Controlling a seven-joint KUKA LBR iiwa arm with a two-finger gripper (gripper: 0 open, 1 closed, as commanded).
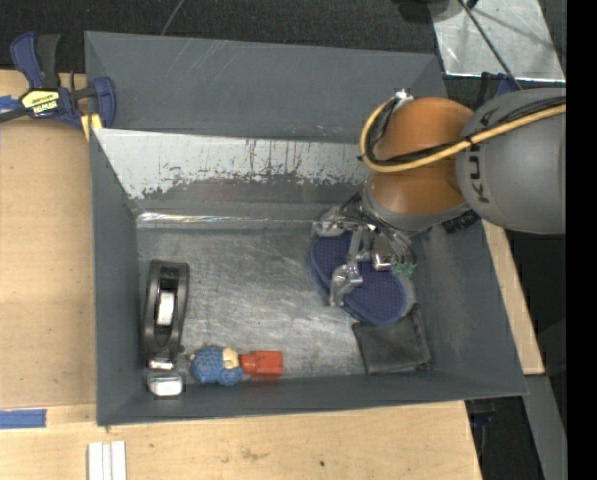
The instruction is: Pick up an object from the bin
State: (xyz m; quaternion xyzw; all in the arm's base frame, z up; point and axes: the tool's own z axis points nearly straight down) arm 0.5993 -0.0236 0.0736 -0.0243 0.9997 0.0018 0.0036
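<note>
Tool (pixel 356 260) position: down inside the bin (pixel 278 98), directly over the blue pad (pixel 380 298), at the pad's upper-left part. Contact with the pad: not discernible. Tool state, open or closed: cannot tell.

Just above the pad, over the tool: orange cover (pixel 418 173) on the wrist, with a yellow cable (pixel 448 150) looped round it, masking the bin floor up-right of the pad.

Blue pad: dark blue, rounded, lying flat on the bin floor.

Close obstruction:
- Against the pad's lower-right edge: grey square (pixel 393 343), dark, flat.

Well apart from the pad:
- Far left of the pad: black roll (pixel 166 306) with a white inner face.
- Down-left of the pad, in a row: red block (pixel 264 364), then blue ball (pixel 213 365) touching the block, then a small white piece (pixel 164 386) farthest from the pad.
</note>
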